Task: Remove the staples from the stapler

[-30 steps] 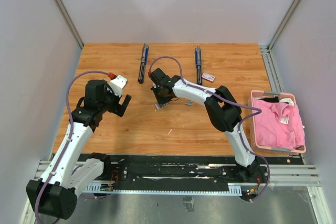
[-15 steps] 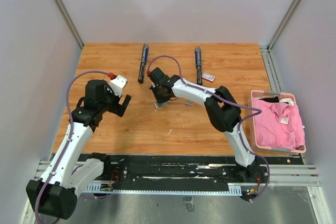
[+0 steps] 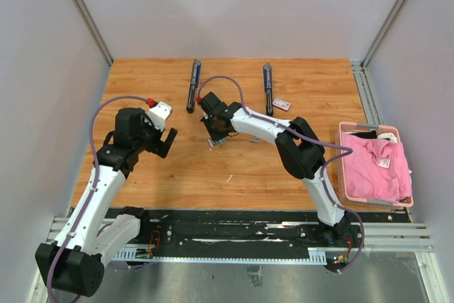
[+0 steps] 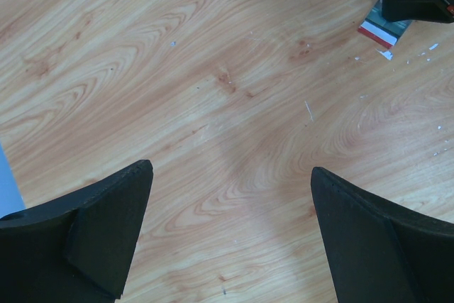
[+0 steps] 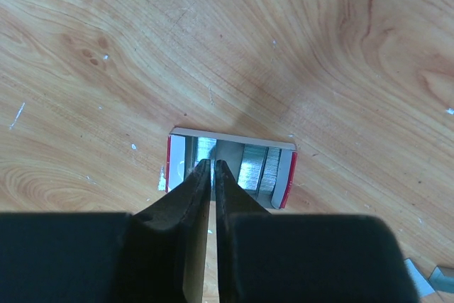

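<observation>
Present at the tabletop [image 3: 248, 175]: two robot arms [image 3: 106, 168] [image 3: 298, 150], two staplers [image 3: 193, 85] [image 3: 267, 88], two small white-and-red boxes [image 3: 281, 104] [image 5: 286, 175], one pink basket [image 3: 343, 168] and one pink cloth [image 3: 372, 164] inside it.

The box [image 5: 286, 172] hems the right claw [image 5: 213, 164]; bare table [image 5: 319, 47] lies around.

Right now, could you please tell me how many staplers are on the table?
2. The left stapler lies near the far edge; the right stapler lies parallel to it, next to a small white box. None looks hidden.
</observation>
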Available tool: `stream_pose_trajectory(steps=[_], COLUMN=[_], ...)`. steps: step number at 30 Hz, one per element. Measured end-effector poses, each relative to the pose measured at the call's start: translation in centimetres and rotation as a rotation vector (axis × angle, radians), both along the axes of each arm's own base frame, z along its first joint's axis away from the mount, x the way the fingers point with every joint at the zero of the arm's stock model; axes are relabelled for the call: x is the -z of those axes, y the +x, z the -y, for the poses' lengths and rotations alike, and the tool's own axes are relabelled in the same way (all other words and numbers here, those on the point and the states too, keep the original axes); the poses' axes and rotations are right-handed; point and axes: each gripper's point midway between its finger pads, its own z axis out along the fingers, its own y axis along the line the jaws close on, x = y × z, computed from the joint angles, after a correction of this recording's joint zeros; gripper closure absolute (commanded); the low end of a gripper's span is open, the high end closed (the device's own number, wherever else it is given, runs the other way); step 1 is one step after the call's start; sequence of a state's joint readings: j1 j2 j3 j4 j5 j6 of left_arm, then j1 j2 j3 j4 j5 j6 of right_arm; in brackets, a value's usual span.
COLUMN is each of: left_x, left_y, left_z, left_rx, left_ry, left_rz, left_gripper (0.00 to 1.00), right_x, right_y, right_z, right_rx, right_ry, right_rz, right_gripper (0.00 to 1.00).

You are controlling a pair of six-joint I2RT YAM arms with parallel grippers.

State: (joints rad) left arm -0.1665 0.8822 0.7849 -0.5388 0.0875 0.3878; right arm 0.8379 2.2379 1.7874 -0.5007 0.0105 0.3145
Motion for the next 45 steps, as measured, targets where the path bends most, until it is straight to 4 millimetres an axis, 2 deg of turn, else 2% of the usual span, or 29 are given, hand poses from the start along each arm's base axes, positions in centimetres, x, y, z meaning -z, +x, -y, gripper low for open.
stream_pose_trajectory(steps=[12, 18, 24, 28, 36, 45], left_x=[0.0, 0.0, 0.0, 0.0, 0.0, 0.0], left_y=[0.0, 0.0, 0.0, 0.0, 0.0, 0.0], left_z=[0.0, 0.0, 0.0, 0.0, 0.0, 0.0], left_rx=[0.000, 0.000, 0.000, 0.000, 0.000, 0.000], left_ry=[0.000, 0.000, 0.000, 0.000, 0.000, 0.000], left_rz=[0.000, 0.000, 0.000, 0.000, 0.000, 0.000], left_gripper=[0.02, 0.02, 0.02, 0.02, 0.02, 0.02], right_x=[0.0, -0.6, -0.7, -0.8, -0.7, -0.4], right_y=[-0.1, 0.5, 0.8, 0.9, 0.9, 0.5], right_z=[-0.1, -0.1, 0.3, 0.4, 0.4, 0.4], right_rx=[-0.009, -0.009, -0.008, -0.010, -0.012, -0.019], right_ry=[-0.004, -0.013, -0.034, -0.041, -0.042, -0.040], right_rz=[0.003, 0.033, 0.053, 0.060, 0.058, 0.044], right_gripper=[0.91, 0.90, 0.72, 0.67, 0.67, 0.73])
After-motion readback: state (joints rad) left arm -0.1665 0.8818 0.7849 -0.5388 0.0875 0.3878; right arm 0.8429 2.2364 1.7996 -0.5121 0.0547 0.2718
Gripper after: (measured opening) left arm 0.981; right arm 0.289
